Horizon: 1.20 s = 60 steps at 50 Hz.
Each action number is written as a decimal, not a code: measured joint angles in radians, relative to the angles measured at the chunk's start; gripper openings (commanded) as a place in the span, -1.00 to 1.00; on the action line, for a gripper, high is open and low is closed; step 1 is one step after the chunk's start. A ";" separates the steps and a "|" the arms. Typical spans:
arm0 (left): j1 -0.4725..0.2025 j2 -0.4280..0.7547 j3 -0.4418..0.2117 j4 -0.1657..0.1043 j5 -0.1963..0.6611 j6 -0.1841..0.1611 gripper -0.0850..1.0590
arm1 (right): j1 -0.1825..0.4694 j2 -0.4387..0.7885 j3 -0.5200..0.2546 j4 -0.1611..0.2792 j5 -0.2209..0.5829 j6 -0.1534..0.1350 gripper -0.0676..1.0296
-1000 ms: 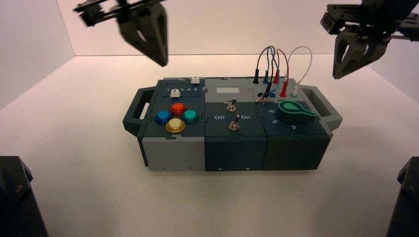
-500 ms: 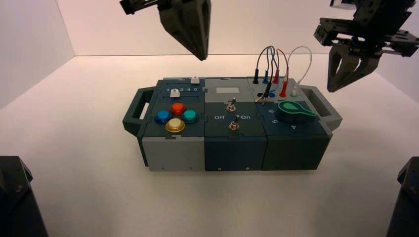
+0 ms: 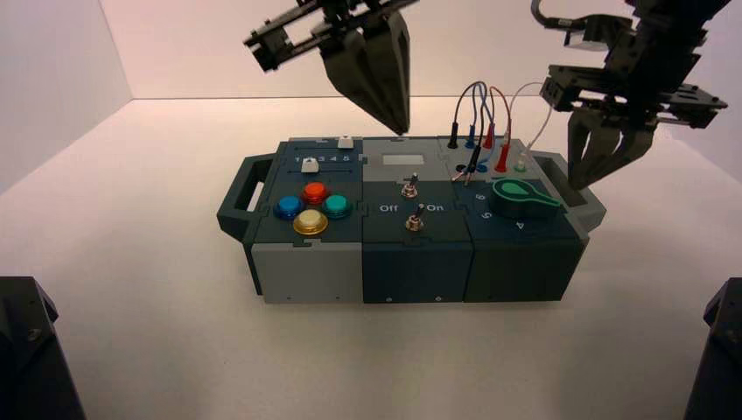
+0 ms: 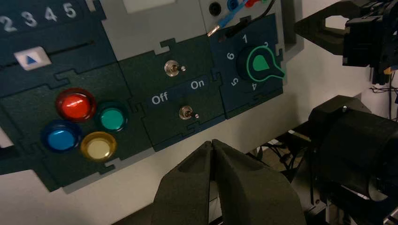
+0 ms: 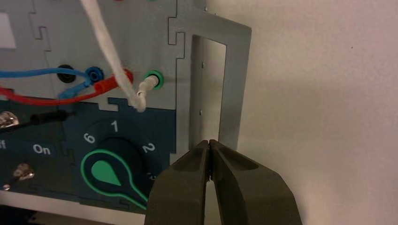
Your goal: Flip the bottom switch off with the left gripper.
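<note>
Bottom toggle switch sits at the front of the box, in its middle section, with its lever leaning to the On side. The left gripper is the one at work, raised over the box's rear middle, apart from the panel. Its 2 fingers are clenched together with nothing between them. The right gripper hangs above the box's right handle, its fingertips likewise pressed together on nothing.

The likeliest slip is hitting the upper toggle switch, just behind on the same section of the box: lowering too soon, too far to the box's rear, would cause it. Coming down on the Off side would be the other fault, since the push must start from the box's right and travel left. Pressing from straight above could load the lever without tipping it, and too shallow a pass might skim over its small end. A wide swing to the box's right may bump the green pointer knob.

As for direction, the lever points up and toward the box's right. Its long axis slants out of the panel, leaning roughly along the line from Off to On.
</note>
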 measured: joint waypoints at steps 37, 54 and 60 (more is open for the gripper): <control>-0.077 0.144 0.000 -0.075 -0.106 -0.002 -0.91 | 0.031 0.080 0.002 0.005 -0.052 -0.017 -0.92; -0.078 0.213 -0.018 -0.037 -0.106 -0.012 -0.91 | 0.032 0.097 0.000 0.006 -0.058 -0.021 -0.92; -0.086 0.239 -0.057 0.044 -0.055 -0.063 -0.91 | 0.034 0.098 0.000 0.006 -0.058 -0.020 -0.92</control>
